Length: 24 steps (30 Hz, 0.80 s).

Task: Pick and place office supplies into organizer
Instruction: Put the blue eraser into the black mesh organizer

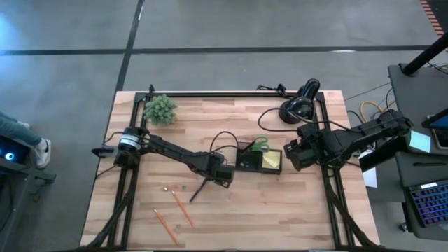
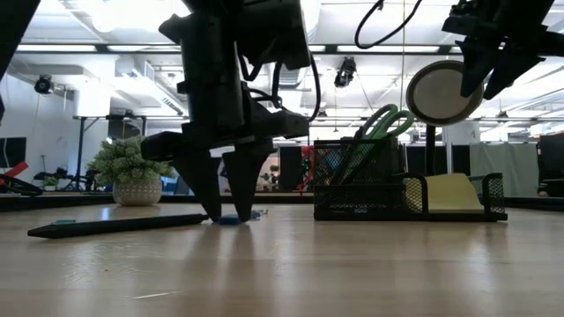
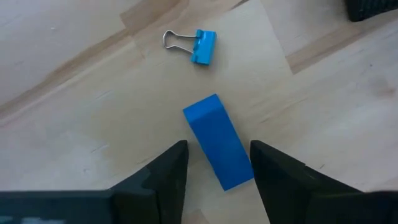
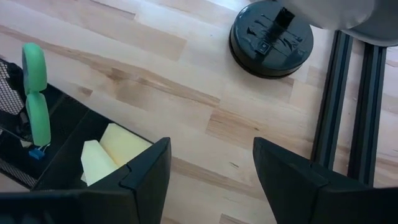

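Straddling a small blue rectangular block [image 3: 219,149] on the pale wooden table [image 1: 294,210], the left gripper [image 3: 217,168] is standing with its two dark fingers spread to either side of the piece, the jaws open and not yet touching it; that stance looks chosen so a closing squeeze would catch the block across its narrow width. The block is lying flat, turned at a slant to the fingers, a plain solid blue bar with clean edges, and a little beyond it a blue binder clip with wire handles [image 3: 193,45] is resting apart on the wood. In the low view the fingertips are reaching right down to the tabletop, near the left end of the black mesh desk organizer [image 2: 405,198]. That organizer is already holding green-handled scissors [image 2: 374,128] upright in its taller compartment and a yellow sticky-note pad [image 2: 451,192] in the lower one. Two orange pencils [image 1: 175,213] and a dark pen [image 2: 115,225] are still lying loose on the near-left part of the table. The right gripper [image 4: 211,174] is hovering open just right of the organizer, probably waiting clear of the left arm's work.
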Motion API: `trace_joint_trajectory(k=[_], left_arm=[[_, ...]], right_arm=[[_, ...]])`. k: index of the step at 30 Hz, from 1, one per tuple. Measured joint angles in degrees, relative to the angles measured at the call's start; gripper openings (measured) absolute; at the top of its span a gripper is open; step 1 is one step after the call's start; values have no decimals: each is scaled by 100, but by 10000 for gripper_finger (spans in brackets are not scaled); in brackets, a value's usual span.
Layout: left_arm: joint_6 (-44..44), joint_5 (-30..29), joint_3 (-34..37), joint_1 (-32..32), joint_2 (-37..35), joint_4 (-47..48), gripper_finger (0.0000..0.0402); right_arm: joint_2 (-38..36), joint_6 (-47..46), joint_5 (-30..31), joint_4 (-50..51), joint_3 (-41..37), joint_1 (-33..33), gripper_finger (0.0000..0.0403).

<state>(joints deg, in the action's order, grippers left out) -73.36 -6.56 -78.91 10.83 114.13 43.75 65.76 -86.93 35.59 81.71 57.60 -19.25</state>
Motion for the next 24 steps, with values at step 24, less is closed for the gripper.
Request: trace_joint_trajectory(k=[24], left_arm=[[825, -416, -530, 28, -36, -77, 49]], right_arm=[[2, -32, 0, -11, 0, 0, 219]])
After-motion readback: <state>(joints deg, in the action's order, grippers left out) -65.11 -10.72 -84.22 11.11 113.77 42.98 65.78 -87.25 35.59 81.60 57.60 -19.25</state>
